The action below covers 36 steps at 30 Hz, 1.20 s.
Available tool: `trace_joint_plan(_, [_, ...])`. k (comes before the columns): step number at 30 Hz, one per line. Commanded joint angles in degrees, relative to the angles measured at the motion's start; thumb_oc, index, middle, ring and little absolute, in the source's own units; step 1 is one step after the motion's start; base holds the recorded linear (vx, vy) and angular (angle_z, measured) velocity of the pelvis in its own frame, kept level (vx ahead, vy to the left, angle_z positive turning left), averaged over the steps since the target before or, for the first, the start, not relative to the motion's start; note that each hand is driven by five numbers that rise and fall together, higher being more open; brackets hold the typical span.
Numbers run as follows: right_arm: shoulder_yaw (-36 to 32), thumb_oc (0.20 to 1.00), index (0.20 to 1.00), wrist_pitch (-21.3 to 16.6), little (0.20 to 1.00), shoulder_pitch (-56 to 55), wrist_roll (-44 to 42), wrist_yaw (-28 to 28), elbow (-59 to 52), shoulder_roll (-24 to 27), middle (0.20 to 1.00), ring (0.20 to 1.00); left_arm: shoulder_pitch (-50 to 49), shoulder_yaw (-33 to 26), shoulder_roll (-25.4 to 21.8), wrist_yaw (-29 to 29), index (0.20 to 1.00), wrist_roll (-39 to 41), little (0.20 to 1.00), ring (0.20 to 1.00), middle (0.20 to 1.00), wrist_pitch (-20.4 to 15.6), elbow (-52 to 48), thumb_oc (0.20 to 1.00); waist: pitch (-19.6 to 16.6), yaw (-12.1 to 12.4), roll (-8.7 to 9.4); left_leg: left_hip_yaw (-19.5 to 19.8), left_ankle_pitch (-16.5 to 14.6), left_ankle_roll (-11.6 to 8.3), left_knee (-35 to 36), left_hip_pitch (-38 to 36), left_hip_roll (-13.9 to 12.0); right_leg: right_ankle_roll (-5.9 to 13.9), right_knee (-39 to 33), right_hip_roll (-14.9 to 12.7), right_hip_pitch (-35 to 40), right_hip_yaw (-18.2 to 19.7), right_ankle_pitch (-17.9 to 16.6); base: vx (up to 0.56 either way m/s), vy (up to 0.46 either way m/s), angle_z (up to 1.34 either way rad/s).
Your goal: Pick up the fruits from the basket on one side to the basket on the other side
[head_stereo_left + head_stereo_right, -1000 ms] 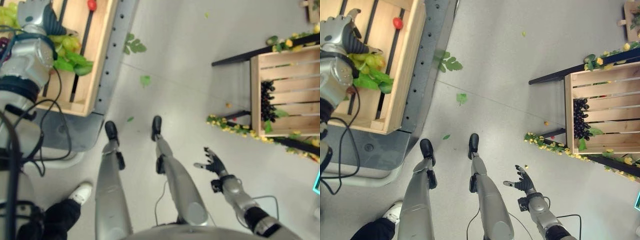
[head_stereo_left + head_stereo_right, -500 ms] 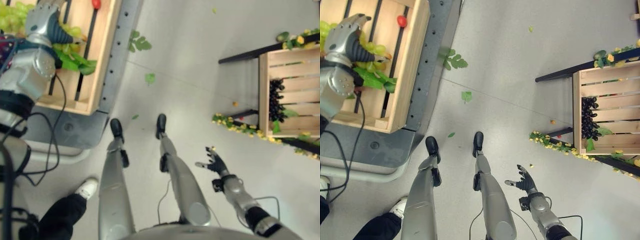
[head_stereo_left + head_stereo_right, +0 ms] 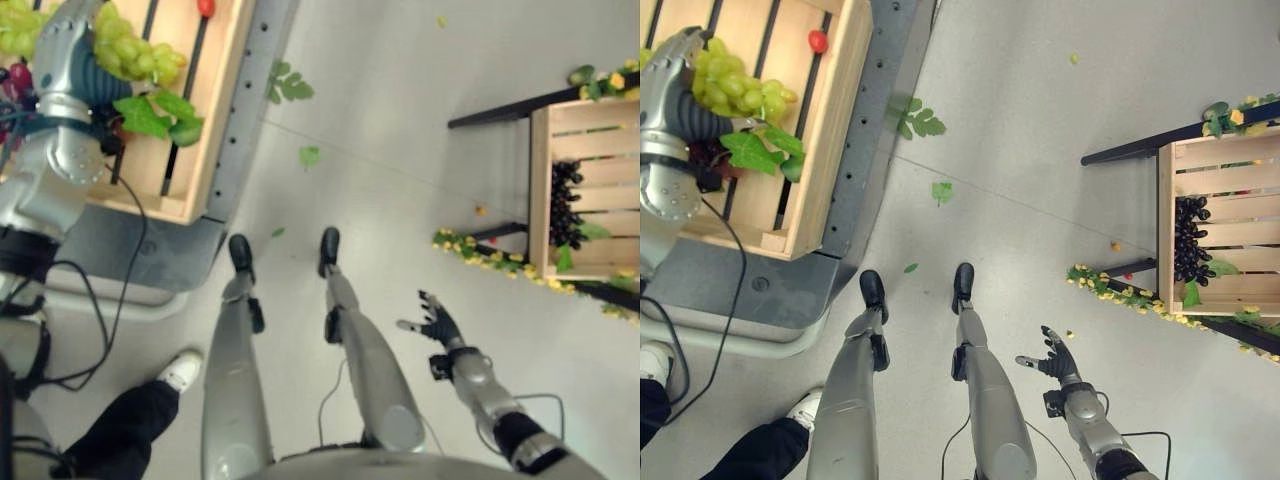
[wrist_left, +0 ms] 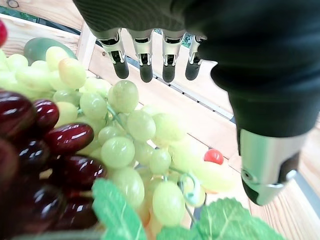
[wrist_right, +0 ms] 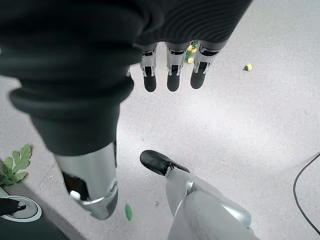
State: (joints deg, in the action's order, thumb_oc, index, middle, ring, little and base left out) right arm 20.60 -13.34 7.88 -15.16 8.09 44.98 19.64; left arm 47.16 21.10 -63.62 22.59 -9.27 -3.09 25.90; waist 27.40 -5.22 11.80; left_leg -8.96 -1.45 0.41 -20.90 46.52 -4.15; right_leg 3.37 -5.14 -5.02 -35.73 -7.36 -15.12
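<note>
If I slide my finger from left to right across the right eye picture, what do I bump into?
Left hand → green grapes → small red fruit → loose green leaf on the floor → right hand → black grapes in the wooden crate.

Open floor between two crates, clutter only at the edges

My left hand [image 3: 675,85] sits over the left crate [image 3: 835,130], hemmed by green grapes [image 4: 125,135], dark red grapes [image 4: 45,150] and leaves [image 3: 755,150]. My right hand [image 3: 1055,360] hangs with fingers [image 5: 172,75] spread above bare floor [image 3: 1040,150]. The right crate [image 3: 1165,240] holds black grapes [image 3: 1190,240] by its near wall, with a flower garland [image 3: 1120,290] and black frame [image 3: 1140,145] along its edges.
</note>
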Motion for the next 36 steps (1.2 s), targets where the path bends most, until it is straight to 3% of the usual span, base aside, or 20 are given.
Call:
trace_joint_plan(1, [-3.17, 1.0, 1.0, 0.15, 1.0, -4.88, 0.46, 0.65, -1.97, 3.75, 1.0, 1.0, 0.67, -3.21, -1.89, 0.6, 1.0, -0.6, 1.0, 1.0, 1.0, -1.0, -1.15, 1.0, 1.93, 1.08, -3.0, 3.66, 7.33, -1.74, 23.55, -14.05, 4.52, 6.81, 1.53, -1.14, 6.98, -2.93, 5.02, 0.0, 0.0, 0.0])
trace_joint_plan(13, [-1.28, 1.0, 1.0, 0.0, 1.0, -3.55, 0.68, 0.81, -1.86, 4.32, 1.0, 1.0, 13.17, 9.98, -0.82, 1.17, 1.0, -6.19, 1.0, 1.0, 1.0, 1.29, 10.87, 1.0, 2.16, 0.03, -2.47, 3.38, 7.45, -1.71, 23.46, -14.03, 4.29, 6.87, 1.68, -1.02, 6.54, -2.59, 4.78, 0.0, 0.0, 0.0])
trace_joint_plan(27, [0.31, 1.0, 1.0, -1.18, 1.0, -3.75, 0.08, 1.6, -2.62, 4.93, 1.0, 1.0, 26.85, 26.52, 2.19, 1.67, 1.0, -16.81, 1.0, 1.0, 1.0, 3.85, 19.97, 1.0, 2.38, -1.62, -3.41, 2.44, 7.45, -1.6, 22.87, -13.38, 4.56, 6.97, 2.22, -1.19, 5.47, -1.68, 4.57, 0.0, 0.0, 0.0])
trace_joint_plan(36, [0.63, 1.0, 1.0, -1.65, 1.0, -3.91, -1.42, 1.79, -2.9, 5.26, 1.0, 1.0, 30.08, 32.31, 4.91, 1.08, 1.0, -21.11, 1.0, 1.0, 1.0, 5.0, 25.93, 1.0, 2.38, -2.32, -3.44, 1.94, 7.36, -1.59, 22.53, -13.01, 4.55, 6.83, 2.46, -1.22, 4.87, -1.08, 4.48, 0.0, 0.002, -0.02])
